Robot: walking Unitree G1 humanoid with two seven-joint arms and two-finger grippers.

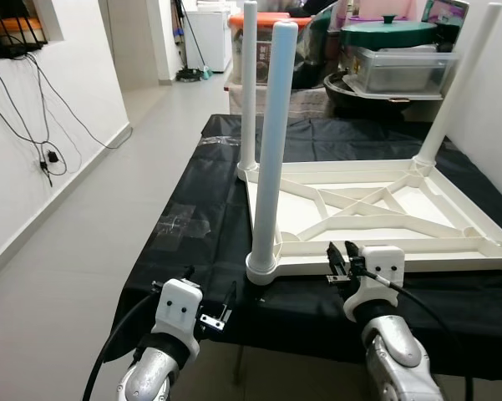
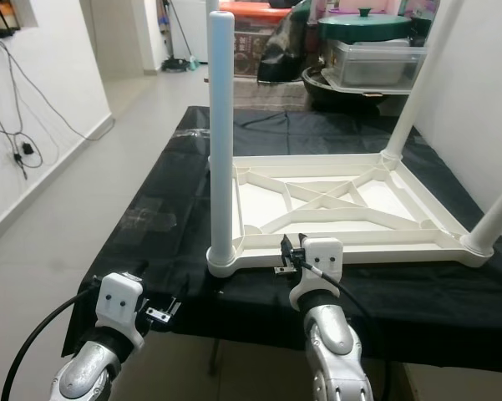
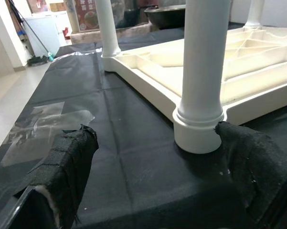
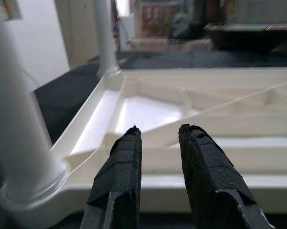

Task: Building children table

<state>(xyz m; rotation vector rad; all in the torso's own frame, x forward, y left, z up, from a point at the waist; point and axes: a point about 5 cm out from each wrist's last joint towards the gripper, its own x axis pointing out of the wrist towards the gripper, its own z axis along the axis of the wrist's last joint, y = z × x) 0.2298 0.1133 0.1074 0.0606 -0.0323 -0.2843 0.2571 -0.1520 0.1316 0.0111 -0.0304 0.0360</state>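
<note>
A white plastic children's table lies upside down on a black-covered worktable. Its near-left leg stands upright in its corner socket, and the far-left leg and far-right leg are upright too. A near-right leg rises at the right corner. My left gripper is open, low at the worktable's near edge, just short of the near-left leg's base. My right gripper hovers at the tabletop's near rim, its fingers a narrow gap apart with nothing between them.
A patch of clear tape sticks to the black cover on the left. Bare floor runs along the left, with cables hanging on the wall. Storage boxes and a green lid crowd the far end. A wall stands close on the right.
</note>
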